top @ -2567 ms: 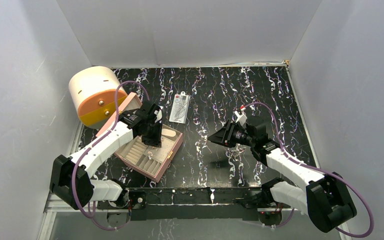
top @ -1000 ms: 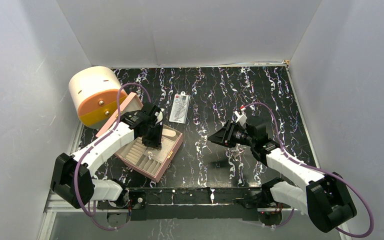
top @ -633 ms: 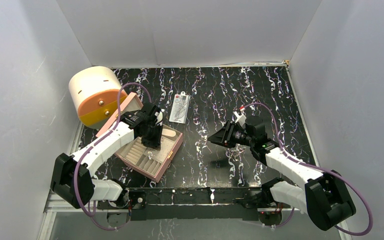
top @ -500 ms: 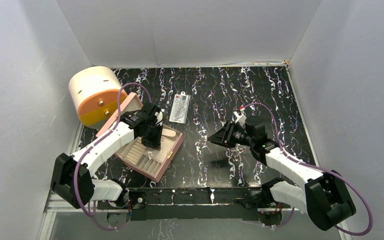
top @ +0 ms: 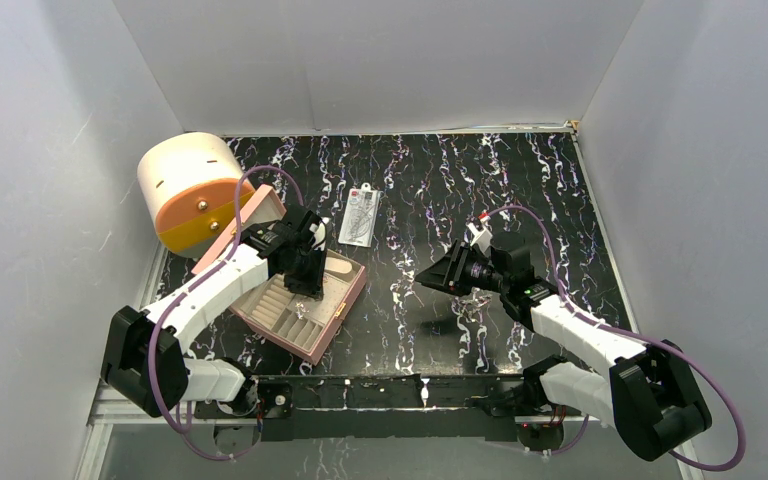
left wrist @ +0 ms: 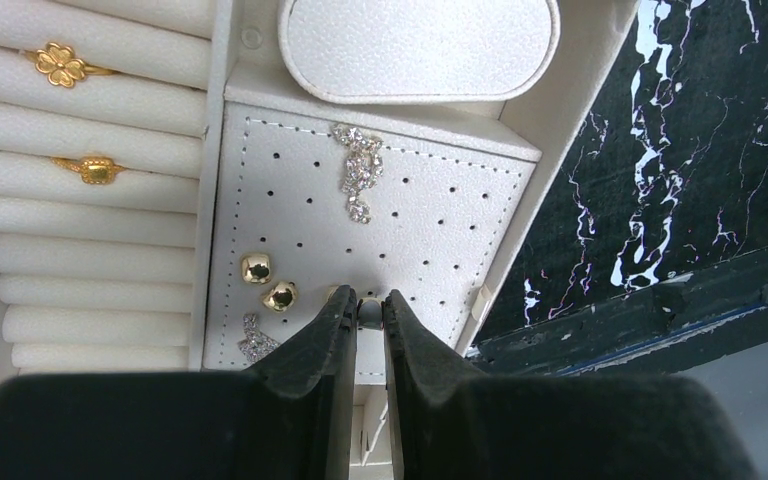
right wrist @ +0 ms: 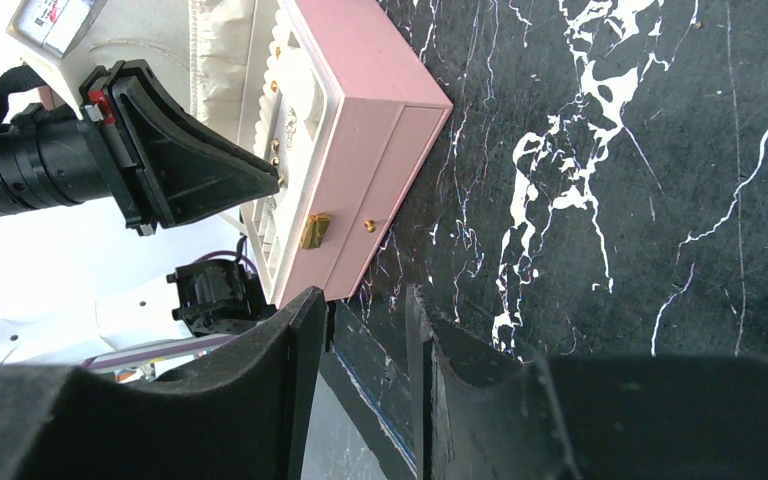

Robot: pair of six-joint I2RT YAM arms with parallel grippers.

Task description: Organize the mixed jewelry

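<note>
Stud [left wrist: 369, 313] pinched between left gripper's [left wrist: 369, 303] jaws (over perforated panel [left wrist: 440, 210]).

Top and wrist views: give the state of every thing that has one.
pink box: open, lid tipped back.
left gripper: shut on a tiny stud over the perforated panel.
right gripper: open, empty.
clover ring: seated in the ring rolls.
square ring: seated in the ring rolls.
clear packet: flat on the table.

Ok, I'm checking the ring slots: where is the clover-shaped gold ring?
Left wrist view, upper left: the clover ring sits between the cream rolls, above the square gold ring.
</note>
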